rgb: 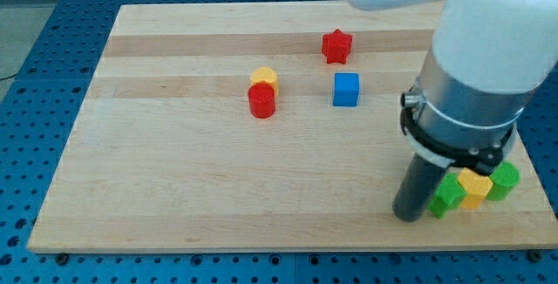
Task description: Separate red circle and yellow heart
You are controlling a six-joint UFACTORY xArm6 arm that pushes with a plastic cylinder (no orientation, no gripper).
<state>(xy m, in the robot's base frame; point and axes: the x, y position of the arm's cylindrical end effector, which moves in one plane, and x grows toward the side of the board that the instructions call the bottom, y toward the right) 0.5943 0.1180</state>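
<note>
Red circle (pixel 261 101) sits left of board centre, toward the far half of the wooden board (pixel 174 188). Yellow heart (pixel 264 77) is directly behind it on the far side, touching it; the circle overlaps the heart's near edge in view, so the pair is not apart.

Red star (pixel 336 46) is further right and farther back, well apart from the pair. Blue cube (pixel 346 90) is just near of the star, right of the pair, clear gap between them.

My tip (pixel 407 215) is down on the board at the near right, well apart from circle and heart. No claw on this rig, only the rod, so nothing to report as apart or clamped.

Just right of the tip: green block (pixel 446 195) touching or nearly touching the rod, then yellow block (pixel 475 187), then another green block (pixel 503 179), packed in a row near the board's right edge. Their shapes are partly hidden by the arm, can't tell.
</note>
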